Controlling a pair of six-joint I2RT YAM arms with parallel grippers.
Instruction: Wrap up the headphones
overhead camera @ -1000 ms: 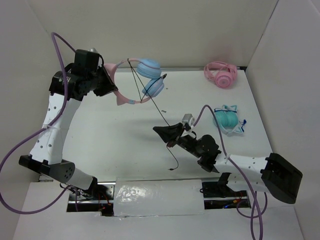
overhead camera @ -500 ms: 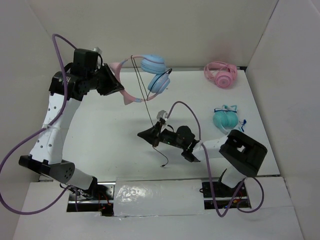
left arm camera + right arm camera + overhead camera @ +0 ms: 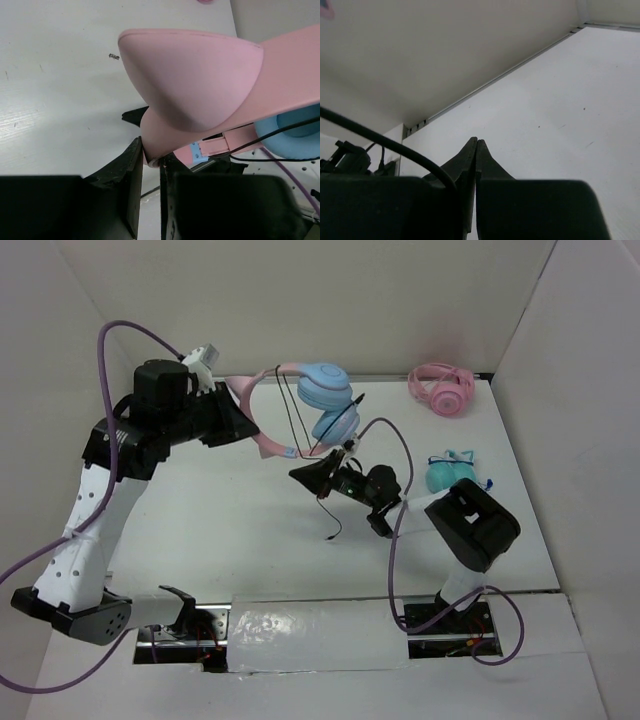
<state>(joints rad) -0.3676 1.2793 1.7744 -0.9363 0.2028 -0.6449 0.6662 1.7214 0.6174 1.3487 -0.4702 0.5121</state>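
Above the counter, in the overhead view, the headphones hang in the air by their pink band. The left hand is clamped on that band, just left of the blue cups. The right hand sits just below the headphones with its fingers pressed together. The thin black cable crosses the band's arch, passes this hand and hangs loose beneath it. An all-pink pair lies well to the right of the headphones by the back wall, and a teal pair lies to their lower right.

From the left wrist, the headphones fill the view. One cat ear looms large, and the band's lower edge is gripped between the fingers of the left hand. A blue cup and the cable show at the right.

From the right wrist, the right hand shows its tips closed against each other. The cable runs in from the left to the base of the fingers. I cannot tell whether it is pinched there.
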